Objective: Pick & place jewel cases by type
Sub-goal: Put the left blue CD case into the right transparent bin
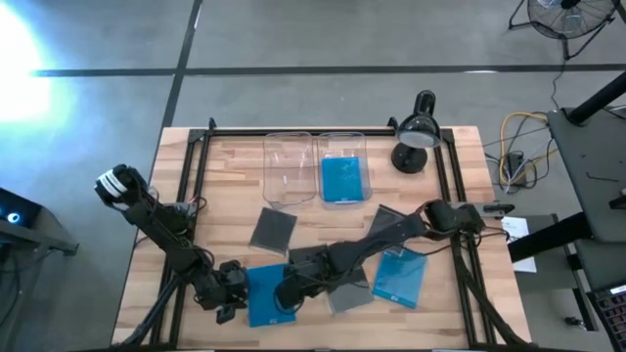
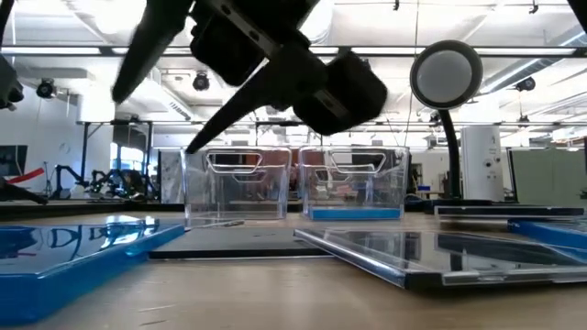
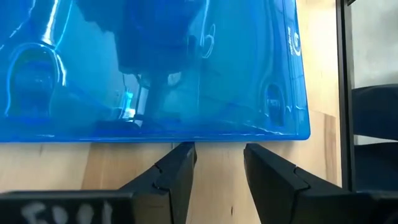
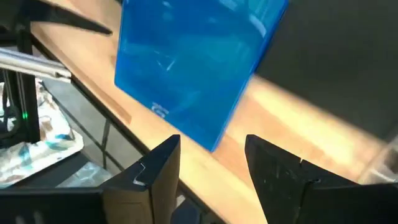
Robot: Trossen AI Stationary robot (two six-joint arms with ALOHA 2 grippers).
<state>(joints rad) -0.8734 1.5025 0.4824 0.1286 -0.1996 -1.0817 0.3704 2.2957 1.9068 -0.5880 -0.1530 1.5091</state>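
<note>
A bright blue jewel case (image 1: 260, 289) lies flat near the table's near edge. My left gripper (image 1: 229, 299) is open at its left side; in the left wrist view the gripper (image 3: 217, 152) stands just short of the case's edge (image 3: 186, 134). My right gripper (image 1: 286, 293) is open and hovers over the same case's right part; its wrist view (image 4: 211, 149) looks down on the case (image 4: 193, 68). A second blue case (image 1: 399, 276) lies to the right. Dark cases (image 1: 272, 230) (image 1: 348, 291) (image 1: 389, 221) lie flat around the right arm.
Two clear bins stand side by side at the far middle: the left bin (image 1: 289, 168) shows nothing inside, the right bin (image 1: 342, 147) holds a blue case (image 1: 342, 178). A black desk lamp (image 1: 416, 137) stands far right. Black frame rails (image 1: 186, 186) run along the table's sides.
</note>
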